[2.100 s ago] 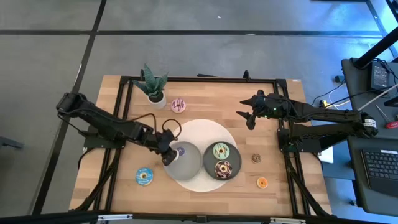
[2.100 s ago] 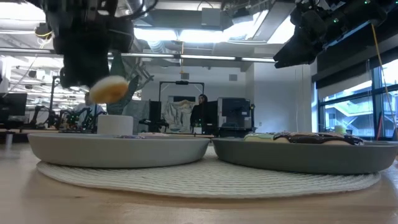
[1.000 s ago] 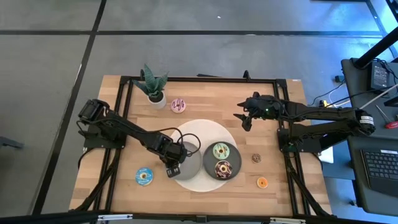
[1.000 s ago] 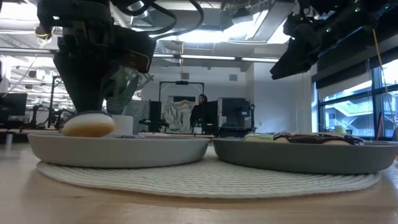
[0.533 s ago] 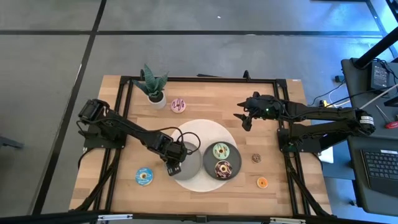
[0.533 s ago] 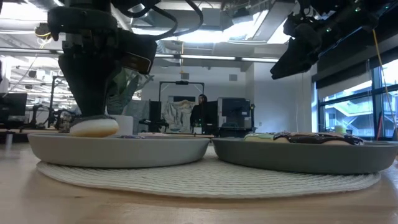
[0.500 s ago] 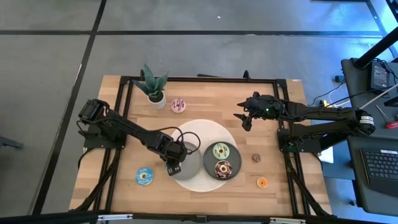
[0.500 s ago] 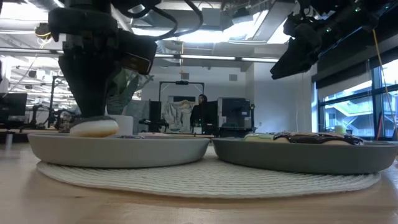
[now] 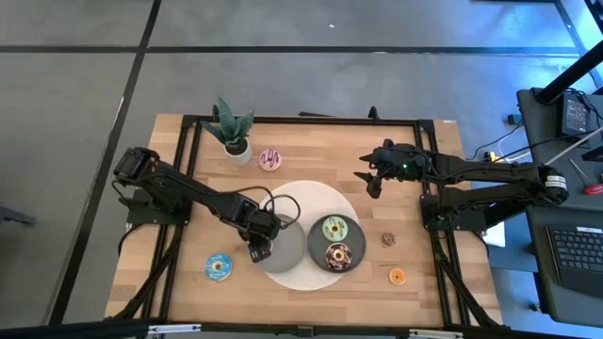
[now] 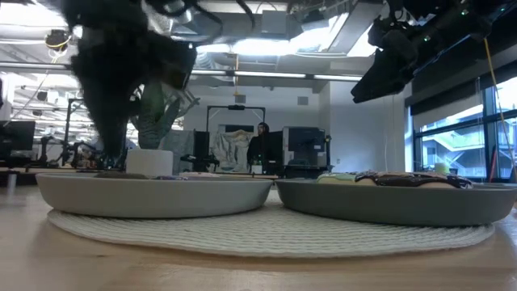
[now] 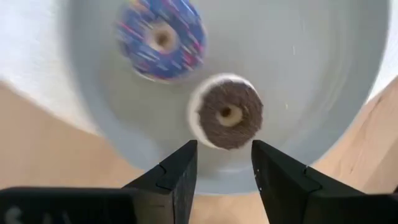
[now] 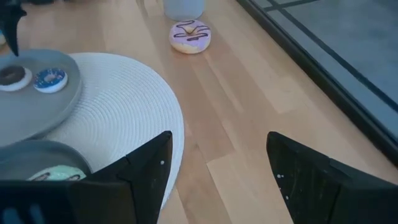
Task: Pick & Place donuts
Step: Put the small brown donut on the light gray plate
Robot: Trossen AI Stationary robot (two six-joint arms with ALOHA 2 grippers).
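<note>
**Low view: 2 plates on the mat, arms above**

You see 2 grey plates [image 10: 153,194] side by side on a white woven mat [image 10: 266,226]. The left arm [image 10: 121,73] hangs blurred over the left plate. Chocolate icing [image 10: 404,179] peeks above the right plate's rim; the right arm [image 10: 404,48] sits high.

Potted plant [image 9: 229,127], two grey plates [image 9: 288,247] on white round mat [image 9: 311,202], wooden table [image 9: 415,160]
</note>
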